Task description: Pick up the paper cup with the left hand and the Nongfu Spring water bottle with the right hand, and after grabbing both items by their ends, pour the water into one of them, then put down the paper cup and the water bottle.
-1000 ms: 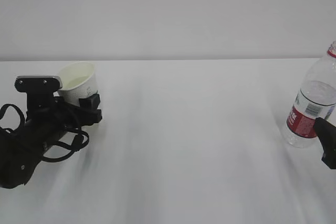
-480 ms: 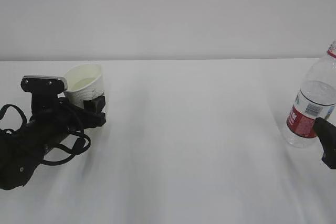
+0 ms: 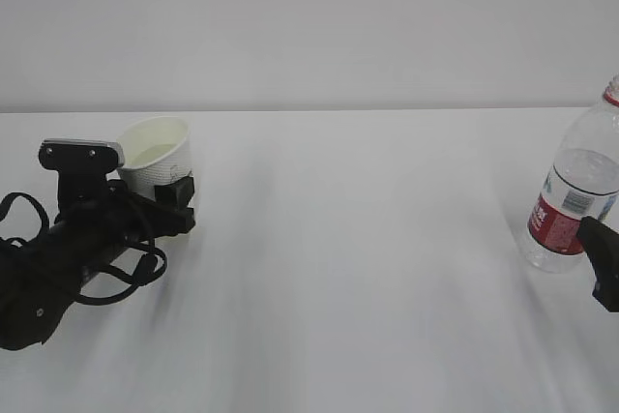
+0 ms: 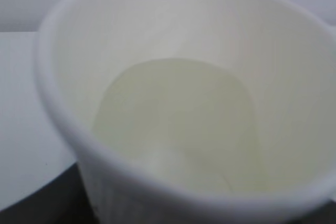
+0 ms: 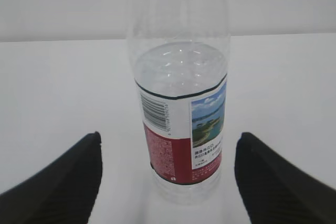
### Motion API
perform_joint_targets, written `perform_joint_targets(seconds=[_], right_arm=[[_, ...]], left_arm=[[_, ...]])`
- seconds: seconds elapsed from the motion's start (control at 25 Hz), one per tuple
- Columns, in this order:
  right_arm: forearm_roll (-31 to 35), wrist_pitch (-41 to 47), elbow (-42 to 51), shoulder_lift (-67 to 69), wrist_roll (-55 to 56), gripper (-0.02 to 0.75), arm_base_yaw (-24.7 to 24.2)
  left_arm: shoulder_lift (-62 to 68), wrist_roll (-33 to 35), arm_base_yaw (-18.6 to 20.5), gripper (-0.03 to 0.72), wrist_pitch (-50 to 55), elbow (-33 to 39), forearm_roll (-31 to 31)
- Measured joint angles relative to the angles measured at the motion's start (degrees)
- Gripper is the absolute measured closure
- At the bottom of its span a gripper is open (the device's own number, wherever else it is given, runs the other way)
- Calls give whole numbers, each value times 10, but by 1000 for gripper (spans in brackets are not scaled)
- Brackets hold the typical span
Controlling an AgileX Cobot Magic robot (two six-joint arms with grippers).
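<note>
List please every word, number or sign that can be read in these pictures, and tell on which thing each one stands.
No text can be read as words.
Water bottle label: a barcode, a landscape picture and small print, all too small to read.
Paper cup: no lettering shows.
Left gripper and its arm: no marking can be read.

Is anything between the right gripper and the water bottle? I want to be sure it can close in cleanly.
Nothing visible. In the right wrist view the water bottle stands upright on the bare table, centred between the open fingers of the right gripper, with clear gaps on both sides.
</note>
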Motion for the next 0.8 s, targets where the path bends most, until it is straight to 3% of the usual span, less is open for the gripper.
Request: perform_joint_targets(seconds=[0.8], right_arm=[[0, 0, 0, 0, -1, 144, 0]], left_arm=[[0, 1, 0, 147, 0, 0, 0]])
